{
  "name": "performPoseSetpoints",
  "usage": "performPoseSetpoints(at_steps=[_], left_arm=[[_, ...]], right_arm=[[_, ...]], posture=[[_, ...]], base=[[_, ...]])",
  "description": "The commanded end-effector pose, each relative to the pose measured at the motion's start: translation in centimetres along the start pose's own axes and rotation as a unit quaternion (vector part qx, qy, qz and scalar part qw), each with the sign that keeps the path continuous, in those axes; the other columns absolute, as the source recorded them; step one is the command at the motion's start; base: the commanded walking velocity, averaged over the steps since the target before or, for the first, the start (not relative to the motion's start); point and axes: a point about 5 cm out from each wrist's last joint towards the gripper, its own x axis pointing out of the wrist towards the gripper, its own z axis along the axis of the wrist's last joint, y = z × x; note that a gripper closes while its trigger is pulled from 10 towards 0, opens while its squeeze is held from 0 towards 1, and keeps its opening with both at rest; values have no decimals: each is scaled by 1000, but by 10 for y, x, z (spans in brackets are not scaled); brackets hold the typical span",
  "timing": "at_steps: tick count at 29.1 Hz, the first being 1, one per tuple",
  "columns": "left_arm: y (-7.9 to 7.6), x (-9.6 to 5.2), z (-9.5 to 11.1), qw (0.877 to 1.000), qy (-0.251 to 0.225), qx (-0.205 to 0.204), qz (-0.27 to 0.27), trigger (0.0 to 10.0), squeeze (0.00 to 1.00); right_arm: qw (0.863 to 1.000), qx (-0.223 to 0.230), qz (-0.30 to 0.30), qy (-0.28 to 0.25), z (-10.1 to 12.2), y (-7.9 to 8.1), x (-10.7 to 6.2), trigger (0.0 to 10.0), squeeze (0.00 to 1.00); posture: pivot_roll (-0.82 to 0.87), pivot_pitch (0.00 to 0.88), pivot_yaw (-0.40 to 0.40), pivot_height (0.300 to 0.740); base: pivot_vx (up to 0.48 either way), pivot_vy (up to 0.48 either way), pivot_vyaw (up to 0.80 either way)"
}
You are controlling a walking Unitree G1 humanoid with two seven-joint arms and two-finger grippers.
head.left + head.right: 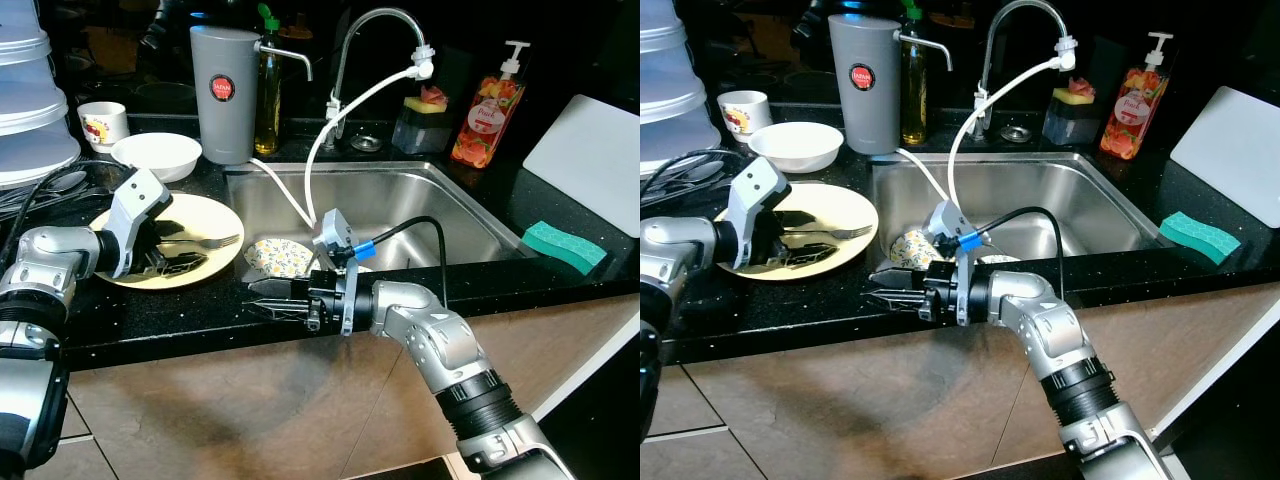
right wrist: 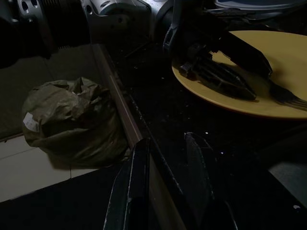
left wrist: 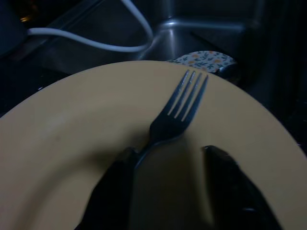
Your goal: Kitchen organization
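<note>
A yellow plate (image 1: 215, 222) lies on the black counter left of the sink, with a dark fork (image 1: 208, 242) resting on it, tines toward the sink. My left gripper (image 1: 165, 260) is low over the plate, open. Its fingers (image 3: 112, 191) straddle the fork (image 3: 180, 108) handle in the left wrist view. A floral-patterned dish (image 1: 275, 257) lies in the sink's near left corner. My right gripper (image 1: 262, 298) hovers at the counter's front edge, pointing toward the plate, open with nothing between its fingers (image 2: 139, 191).
Steel sink (image 1: 450, 205) with faucet (image 1: 375, 40) and white hose. White bowl (image 1: 157, 153), mug (image 1: 103, 123), grey jug (image 1: 224, 92) and oil bottle (image 1: 267, 90) stand behind the plate. Soap dispenser (image 1: 488, 110), green sponge (image 1: 565, 247), white board (image 1: 590, 150) right. Stacked containers (image 1: 25, 100) left. Bag (image 2: 67, 122) on floor.
</note>
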Motion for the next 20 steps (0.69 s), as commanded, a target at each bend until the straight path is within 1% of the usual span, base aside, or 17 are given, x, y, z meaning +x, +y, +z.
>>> performPoseSetpoints(at_steps=[1,6,9,11,15,18,19,20], left_arm=[[-6,2,-17,999,34,-29,-21,0,0],[-5,1,-14,999,29,-28,-20,0,0],[-2,1,-9,1000,12,-19,3,0,0],[-1,1,-8,1000,8,-17,8,0,0],[6,-2,5,999,-28,-7,40,0,0],[9,-3,9,998,-39,-2,53,0,0],[12,-6,16,996,-62,-5,70,0,0],[12,-6,16,996,-62,-5,70,0,0]], right_arm=[[1000,0,5,7,-2,2,-2,10000,0],[1000,-1,9,12,-2,3,-3,10000,0],[1000,0,7,11,-2,3,-3,10000,0],[1000,1,6,11,-2,3,-3,10000,0],[1000,6,-5,1,-1,1,-3,10000,0],[1000,6,-7,-2,0,1,-3,10000,0],[1000,8,-10,-7,1,0,-3,10000,0],[1000,8,-10,-7,1,0,-3,10000,0]], posture=[[92,61,-97,740],[95,58,-98,740],[96,56,-99,740],[96,56,-99,740],[96,56,-99,740],[96,56,-99,740],[96,56,-99,740],[96,56,-99,740]], base=[[0,0,0],[0,0,0],[0,0,0],[0,0,0],[0,0,0],[0,0,0],[0,0,0],[0,0,0]])
